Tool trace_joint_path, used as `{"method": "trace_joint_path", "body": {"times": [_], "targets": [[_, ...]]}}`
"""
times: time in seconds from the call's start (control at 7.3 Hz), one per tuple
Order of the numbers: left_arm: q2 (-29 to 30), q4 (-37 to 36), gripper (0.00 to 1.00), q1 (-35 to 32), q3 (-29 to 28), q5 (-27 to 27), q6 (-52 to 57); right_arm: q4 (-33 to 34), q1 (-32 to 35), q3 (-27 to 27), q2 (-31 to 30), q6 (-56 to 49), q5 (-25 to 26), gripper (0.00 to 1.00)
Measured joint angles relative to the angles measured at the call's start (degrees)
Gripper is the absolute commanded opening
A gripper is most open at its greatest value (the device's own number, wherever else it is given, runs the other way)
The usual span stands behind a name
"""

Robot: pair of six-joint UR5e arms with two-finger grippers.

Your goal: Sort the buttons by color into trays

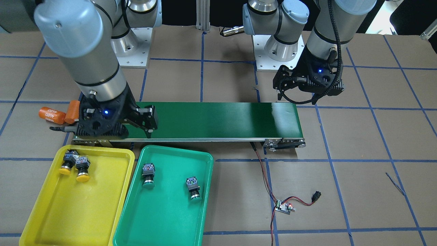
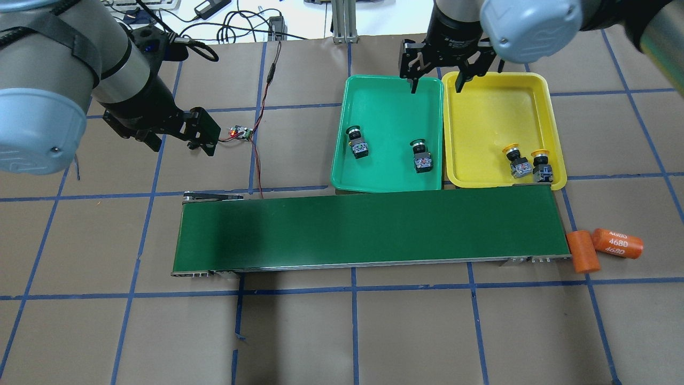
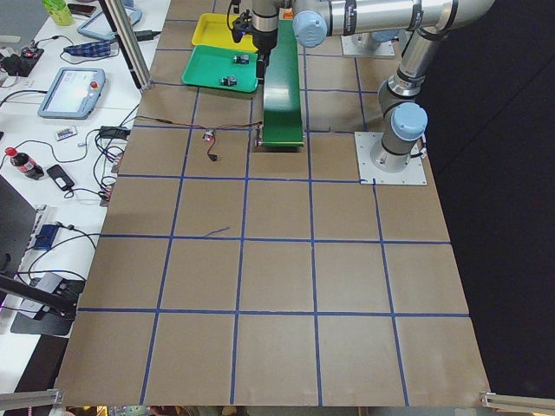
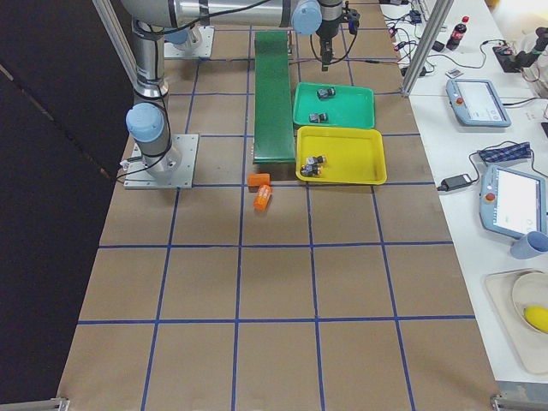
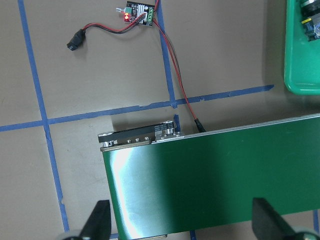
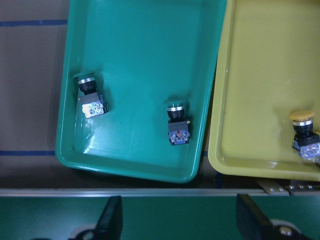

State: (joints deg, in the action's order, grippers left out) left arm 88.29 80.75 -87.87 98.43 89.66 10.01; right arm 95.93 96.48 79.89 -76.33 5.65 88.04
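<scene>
Two green buttons (image 2: 357,143) (image 2: 422,156) lie in the green tray (image 2: 393,107). Two yellow buttons (image 2: 515,160) (image 2: 542,164) lie together in the near right corner of the yellow tray (image 2: 497,112). My right gripper (image 2: 437,83) is open and empty, high above the trays. In the right wrist view its fingers (image 6: 112,220) stand wide apart. My left gripper (image 2: 181,144) is open and empty above the belt's left end. The left wrist view shows its fingers (image 5: 100,220) spread wide.
The long dark-green conveyor belt (image 2: 368,230) runs across the table in front of the trays. Two orange cylinders (image 2: 582,251) (image 2: 617,243) lie off its right end. A small controller board (image 2: 240,132) with red and black wires lies behind the belt's left end.
</scene>
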Motion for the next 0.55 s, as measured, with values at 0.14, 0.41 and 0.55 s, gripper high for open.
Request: {"method": "trace_joint_path", "body": {"times": [0.14,0.41,0.55], "targets": [[0.1,-0.02,1.0,0.03,0.0,0.08,0.03,-3.35,-0.74,0.95,-2.62,-2.1,-0.17,0.83],[0.19,-0.2,1.0,0.07,-0.14,0.13,-0.02,-5.36,-1.88,4.19,-6.04,-3.49,-0.52,0.92],[0.27,-0.53,1.0,0.07,-0.16,0.08,-0.23,-5.33,-2.04,5.3,-6.96,-3.33,-0.66,1.0]]}}
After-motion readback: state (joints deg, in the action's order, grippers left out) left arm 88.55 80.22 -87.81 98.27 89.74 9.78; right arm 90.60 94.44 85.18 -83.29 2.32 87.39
